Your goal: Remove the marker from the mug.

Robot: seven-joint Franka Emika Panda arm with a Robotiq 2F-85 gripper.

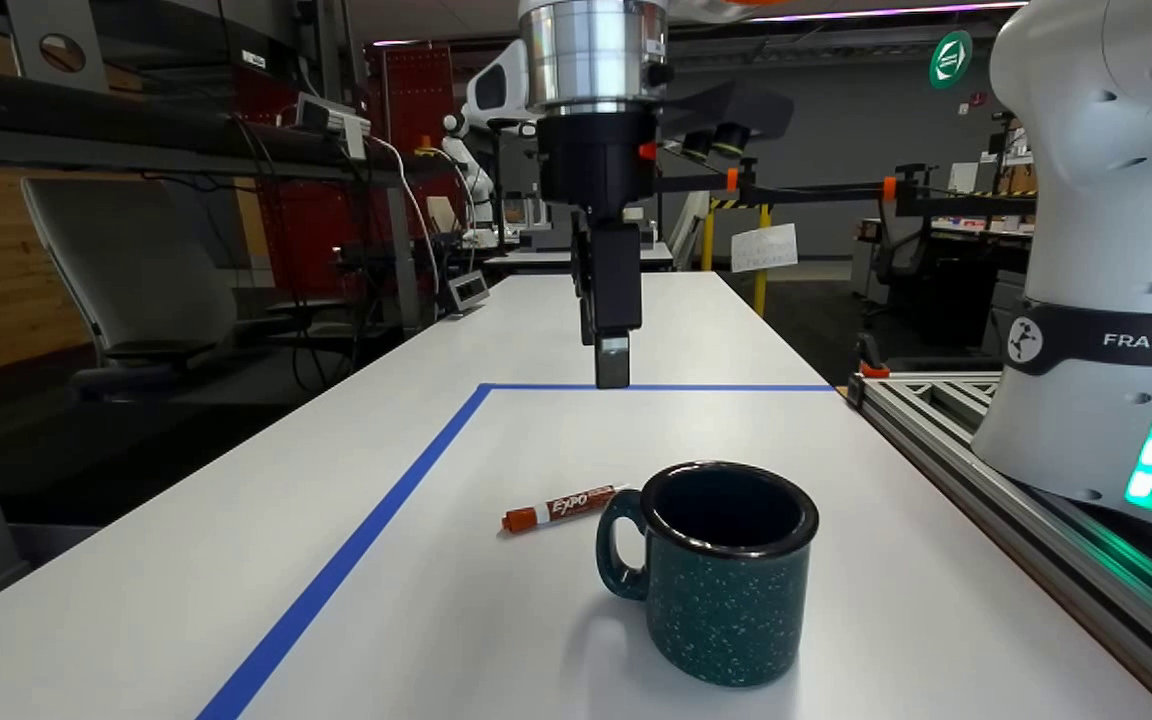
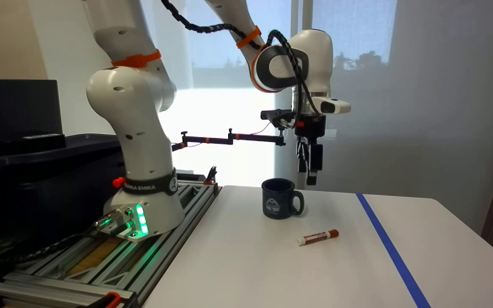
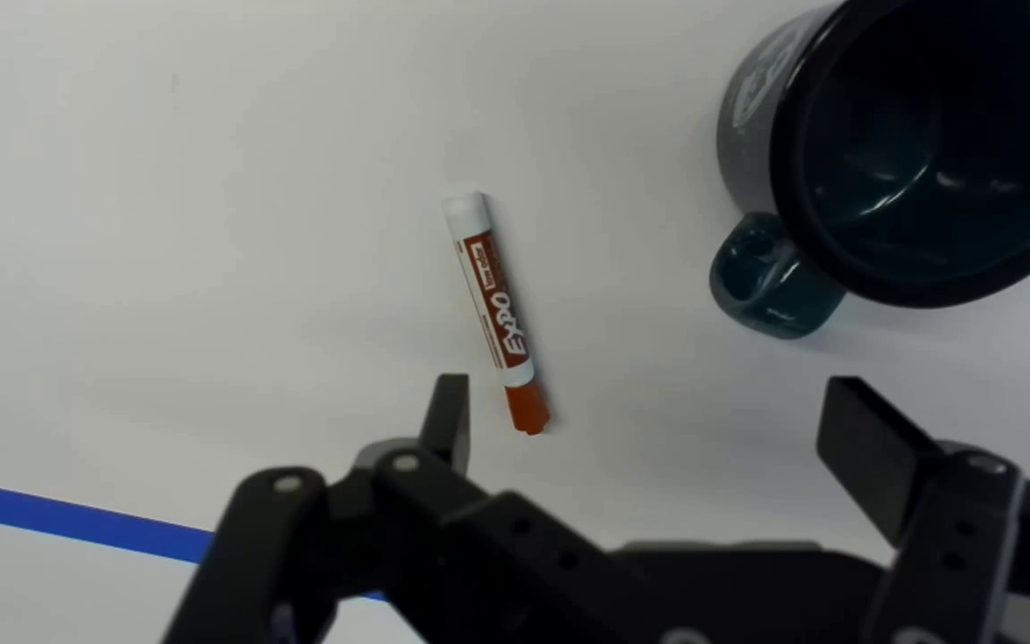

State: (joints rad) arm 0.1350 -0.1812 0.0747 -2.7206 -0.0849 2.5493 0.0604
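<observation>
In an exterior view the pincer [image 1: 612, 370] hangs tips-down over the table [image 1: 456, 650], seen edge-on, so its spread can't be read from here. The marker [image 1: 561, 508] lies flat below it, a bit left and nearer the viewer; the mug [image 1: 726, 600] stands upright below and right, nearer again. The marker is out of the mug — as things lie, removal looks done.

In an exterior view the mug is below and left of the pincer, its handle [image 2: 301, 203] on the pincer's side. The marker rests on the table below and in front, apart from the mug. The blue tape [image 2: 392, 248] runs to the pincer's right, likely a work boundary; mug and marker both sit on its pincer side.

In the wrist view the pincer is wide, nothing held between the pads [image 3: 868, 456]. The marker's cap [image 3: 527, 407] shows in the gap, but it's on the table underneath. It points crosswise to the closing direction — should suit a grasp if one's wanted. Mug is ahead and right, no marker visible inside. The pincer touches neither, probably so nothing gets knocked.
</observation>
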